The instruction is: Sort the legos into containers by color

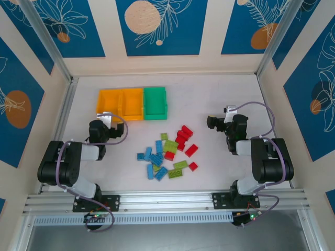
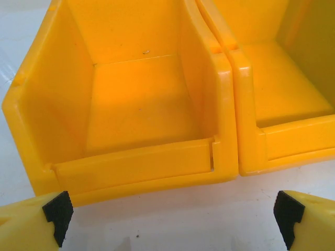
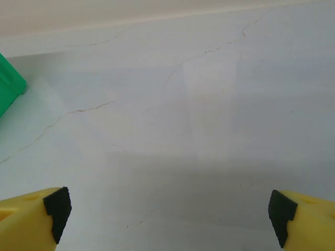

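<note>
Legos [image 1: 166, 153] lie in a loose heap on the desk [image 1: 220, 89], between my two arms and nearer than the bins. As far as I can judge, none is sorted yet. The reds [image 1: 184, 137] gather at the heap's far right and the blues [image 1: 153, 157] at its near left, with the lime ones [image 1: 171, 148] mixed through the middle.

The bins stand in a row at the far left of the desk, touching side by side: two orange bins [image 1: 100, 99], then the green bin [image 1: 156, 116] at the right end. Their low front lips face me, which I take to be so that a brick can be dropped in from the near side.

My left tool [image 2: 172, 209] hovers just in front of the leftmost orange bin, jaws spread wide with nothing between them. Its camera looks straight into that bin, and the floor there is bare. My right tool [image 3: 170, 209] is equally wide open and empty. It hangs over bare desk to the right of the green bin, whose corner shows at the left edge of its view.

With the arms flanking the heap, I judge that each can reach in without crossing the other. The reds are closest to my right tool and the blues to my left. Lime into the green bin seems the natural match; the orange bins would then take red and blue.
</note>
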Robot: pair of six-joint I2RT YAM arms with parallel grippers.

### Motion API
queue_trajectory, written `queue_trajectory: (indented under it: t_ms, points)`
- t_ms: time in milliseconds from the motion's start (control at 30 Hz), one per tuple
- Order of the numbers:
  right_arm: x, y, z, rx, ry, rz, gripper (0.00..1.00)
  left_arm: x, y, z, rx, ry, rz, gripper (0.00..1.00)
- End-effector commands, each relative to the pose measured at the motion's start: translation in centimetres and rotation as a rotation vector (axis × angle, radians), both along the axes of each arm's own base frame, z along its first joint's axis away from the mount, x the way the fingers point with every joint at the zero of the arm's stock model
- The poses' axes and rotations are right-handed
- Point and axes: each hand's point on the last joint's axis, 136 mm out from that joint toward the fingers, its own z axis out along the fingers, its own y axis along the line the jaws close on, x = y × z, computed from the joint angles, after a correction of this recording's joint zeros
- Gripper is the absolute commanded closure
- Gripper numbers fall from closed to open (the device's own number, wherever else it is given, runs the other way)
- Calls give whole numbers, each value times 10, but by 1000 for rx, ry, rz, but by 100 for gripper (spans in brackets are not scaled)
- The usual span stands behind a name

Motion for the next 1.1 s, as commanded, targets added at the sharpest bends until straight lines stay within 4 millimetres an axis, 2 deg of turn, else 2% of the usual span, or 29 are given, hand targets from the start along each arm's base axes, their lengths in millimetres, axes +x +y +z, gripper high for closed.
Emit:
queue_trajectory:
  t_ms: [0,500,567,633,700,733,767,833,900,1000,1067]
  points:
    - [2,2,6,-19,-26,14,1,8,0,15,-1,-51,-12,0]
    - [2,1,9,-12,-36,9,1,8,0,15,-3,-51,-13,0]
    - [4,-9,20,-29,-19,-63,1,8,0,16,-3,-54,-12,0]
    - [0,-19,47,-21,12,-151,1,8,0,20,0,-52,-13,0]
    - [-12,-32,82,99,84,-295,1,7,4,31,6,-26,20,0]
    - [-23,-36,91,168,155,-355,1,5,9,37,1,2,58,0]
    - [-32,-33,98,224,224,-364,1,4,13,42,-9,24,87,0]
    - [-42,-10,119,289,320,-274,0,-2,17,55,-74,63,151,2]
    - [-56,15,127,344,449,-195,1,-9,13,68,-168,137,198,5]
    - [-70,55,140,412,601,-41,3,-25,-5,85,-286,277,238,11]
    - [-80,78,142,429,708,43,5,-36,-28,93,-349,366,212,13]
